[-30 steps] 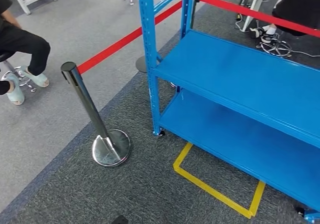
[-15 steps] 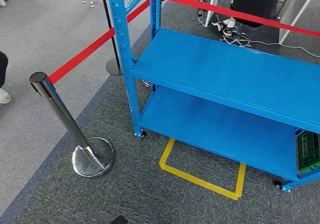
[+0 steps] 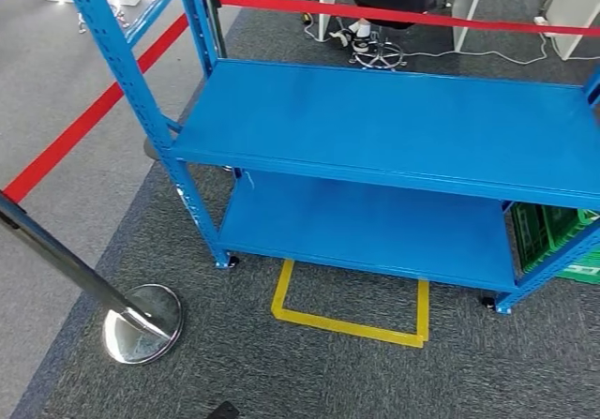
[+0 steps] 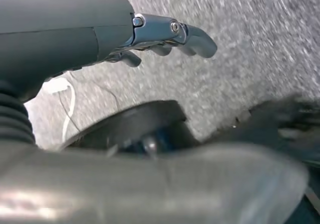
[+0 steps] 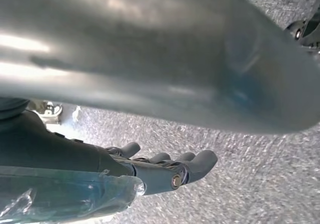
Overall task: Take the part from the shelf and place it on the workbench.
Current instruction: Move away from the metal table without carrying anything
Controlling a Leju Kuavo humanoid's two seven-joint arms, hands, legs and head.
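Both hands, left hand (image 4: pixel 166 36) and right hand (image 5: pixel 166 169), hang empty with fingers loosely apart above carpet, while the blue shelf (image 3: pixel 397 128) stands ahead, no part visible.

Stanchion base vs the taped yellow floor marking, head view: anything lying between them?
Nothing. In the head view, bare dark carpet runs from the chrome stanchion base to the yellow tape outline; the blue shelf's caster stands just behind that stretch.

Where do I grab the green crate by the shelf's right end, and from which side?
Likely the green crate's upper rim, approached from the right end: the blue shelf overhangs it and a post crosses its front. Handles aren't visible.
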